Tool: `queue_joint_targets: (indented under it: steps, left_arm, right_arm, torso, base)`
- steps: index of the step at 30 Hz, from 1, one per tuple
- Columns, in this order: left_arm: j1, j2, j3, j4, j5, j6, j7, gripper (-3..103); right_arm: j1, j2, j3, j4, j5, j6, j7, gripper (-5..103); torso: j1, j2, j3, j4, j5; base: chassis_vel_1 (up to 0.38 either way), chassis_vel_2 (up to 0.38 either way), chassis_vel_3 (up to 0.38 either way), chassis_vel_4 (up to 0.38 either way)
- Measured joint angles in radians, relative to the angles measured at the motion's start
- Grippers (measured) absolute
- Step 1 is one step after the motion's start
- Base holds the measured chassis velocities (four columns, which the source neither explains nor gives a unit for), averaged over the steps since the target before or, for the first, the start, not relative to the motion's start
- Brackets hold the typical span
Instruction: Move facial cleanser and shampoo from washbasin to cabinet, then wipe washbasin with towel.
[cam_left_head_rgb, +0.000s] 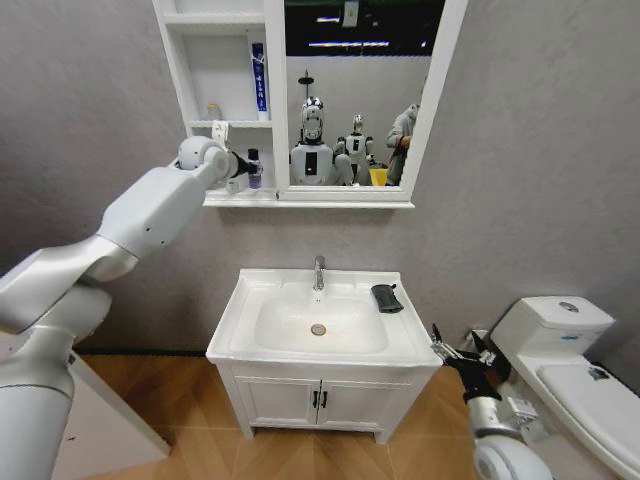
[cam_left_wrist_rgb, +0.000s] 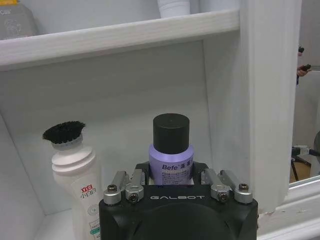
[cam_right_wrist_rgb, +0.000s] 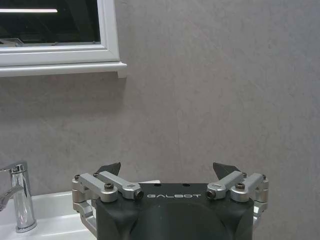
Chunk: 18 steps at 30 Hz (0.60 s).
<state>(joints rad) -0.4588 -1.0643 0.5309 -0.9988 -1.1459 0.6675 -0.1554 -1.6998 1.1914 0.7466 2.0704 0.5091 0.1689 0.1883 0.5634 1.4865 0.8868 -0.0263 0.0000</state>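
My left gripper (cam_left_head_rgb: 243, 170) (cam_left_wrist_rgb: 171, 172) reaches into the lowest open shelf of the white cabinet (cam_left_head_rgb: 275, 100) (cam_left_wrist_rgb: 260, 100). It is shut on the shampoo (cam_left_head_rgb: 254, 168) (cam_left_wrist_rgb: 170, 160), an upright purple bottle with a black cap. The facial cleanser (cam_left_head_rgb: 259, 78), a blue tube, stands on its white cap (cam_left_wrist_rgb: 173, 7) one shelf higher. Below, the white washbasin (cam_left_head_rgb: 250, 295) has the dark folded towel (cam_left_head_rgb: 387, 298) on its right rim beside the chrome tap (cam_left_head_rgb: 319, 272) (cam_right_wrist_rgb: 19, 197). My right gripper (cam_left_head_rgb: 455, 352) (cam_right_wrist_rgb: 167, 169) hangs open and empty, low at the basin's right front corner.
A white bottle with a black brush top (cam_left_wrist_rgb: 75, 185) stands on the same shelf beside the shampoo. The mirror (cam_left_head_rgb: 360, 90) takes up the cabinet's right side. A white toilet (cam_left_head_rgb: 570, 350) stands at the right. The two-door vanity cupboard (cam_left_head_rgb: 320, 400) is under the basin.
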Motion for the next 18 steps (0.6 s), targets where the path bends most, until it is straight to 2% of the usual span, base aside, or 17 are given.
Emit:
queue_joint_targets:
  steps: [18]
  left_arm:
    - [0.000, -0.044, -0.009, 0.091, 0.029, -0.016, 0.008, 43]
  right_arm:
    - [-0.004, 0.012, -0.007, -0.009, -0.009, 0.005, 0.003, 100]
  torso:
    - [0.000, 0.000, 0.000, -0.0001, 0.0000]
  base:
    - [0.000, 0.000, 0.000, 0.000]
